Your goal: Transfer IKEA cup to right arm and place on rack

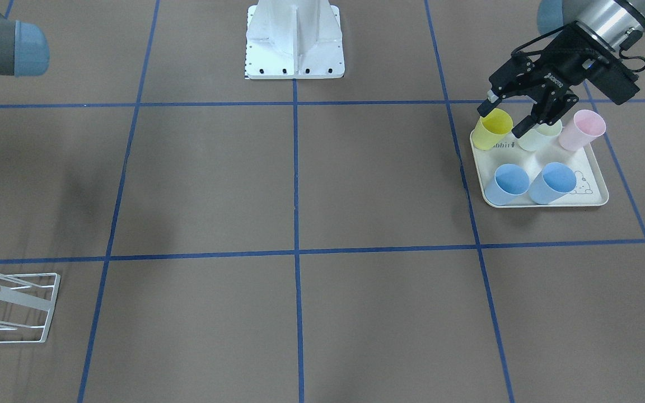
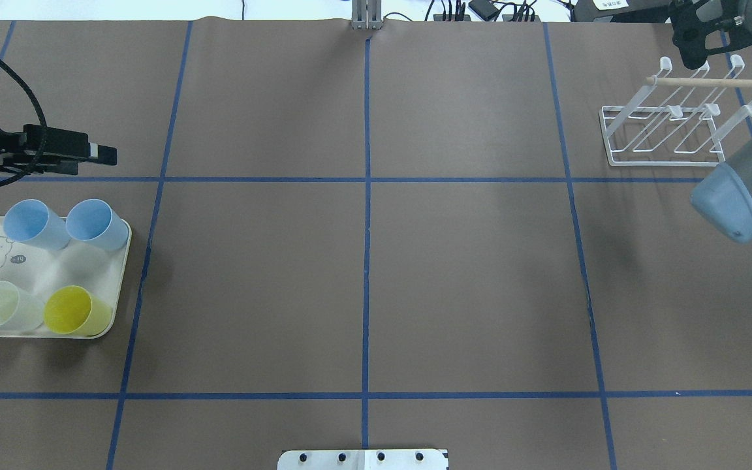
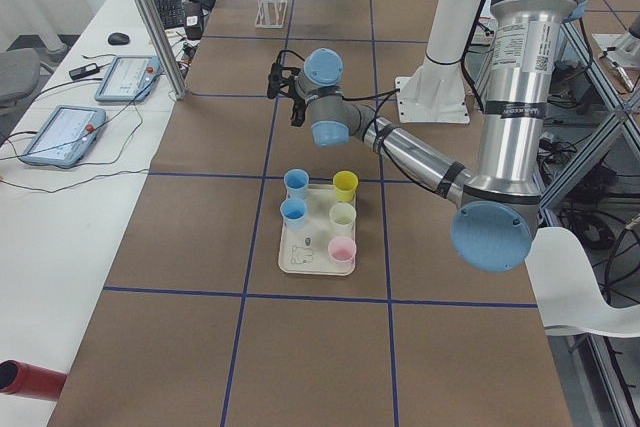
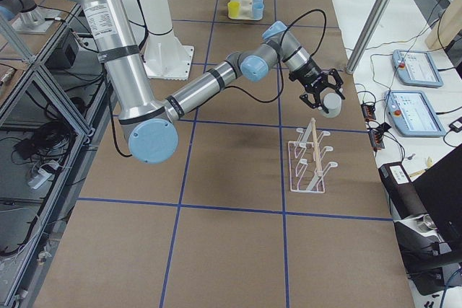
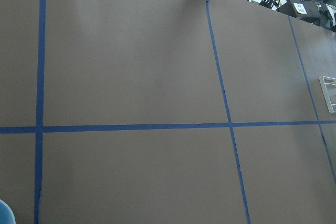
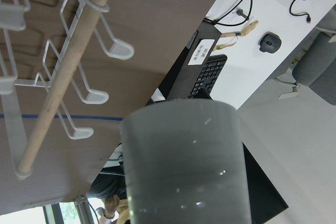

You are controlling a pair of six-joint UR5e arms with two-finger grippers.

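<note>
The brown counter (image 2: 363, 274), ruled with blue tape, has the two work spots at opposite ends. The right arm (image 4: 216, 81) stretches out over its own end, where the white wire rack (image 2: 663, 140) stands. At the other end a cream tray (image 2: 49, 271) carries five cups: two blue, a yellow, a pale green and a pink.

The task's cup (image 4: 330, 106), pale grey, is up in the air near the top of the rack and sits on no prong. The right claw (image 4: 323, 97) is closed on its sides, so by the look of it the handover is done and only the placing is left. The left claw (image 1: 503, 118) hangs above the counter by the tray, fingers spread wide with nothing between them.

In my judgement the danger lies in the last approach. The prongs (image 6: 118, 51) are slanted and thin, and the wooden dowel (image 6: 63, 77) runs across them. A cup brought in off-line could knock its rim on the dowel or a wire. The rack looks light, so such a knock could shove or tip it. The cup's wall looks smooth and tapered, so a bump might also twist it in the grip. If it is let go before a prong is inside it, it would drop and could roll toward the counter's edge.

Writing: "ROBOTIQ" on the left claw; part of "rabbit" on the tray beside the yellow cup (image 1: 493, 129); a white label near a keyboard beyond the counter is too small to read
</note>
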